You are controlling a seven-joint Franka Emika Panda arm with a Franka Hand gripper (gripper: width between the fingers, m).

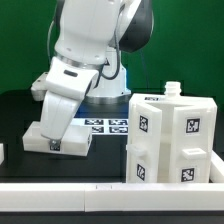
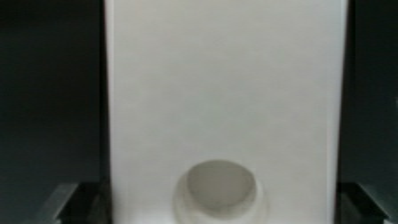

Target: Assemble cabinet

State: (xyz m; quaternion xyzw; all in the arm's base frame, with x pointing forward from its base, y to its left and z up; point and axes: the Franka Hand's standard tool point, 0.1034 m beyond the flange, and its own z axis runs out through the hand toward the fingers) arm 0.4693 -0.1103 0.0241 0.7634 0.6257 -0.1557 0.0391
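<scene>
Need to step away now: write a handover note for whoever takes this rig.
Gripper: down over a loose white panel on the table, at the exterior view's left; the jaws are shut on it.
Cabinet body: upright at the exterior view's right, marker board between the two.
Done: body standing as a box.
Left: probably joining this panel.

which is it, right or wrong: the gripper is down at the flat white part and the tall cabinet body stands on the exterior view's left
Wrong side: the exterior view shows the tall cabinet body on its right. The gripper is down at the flat white part.
</scene>
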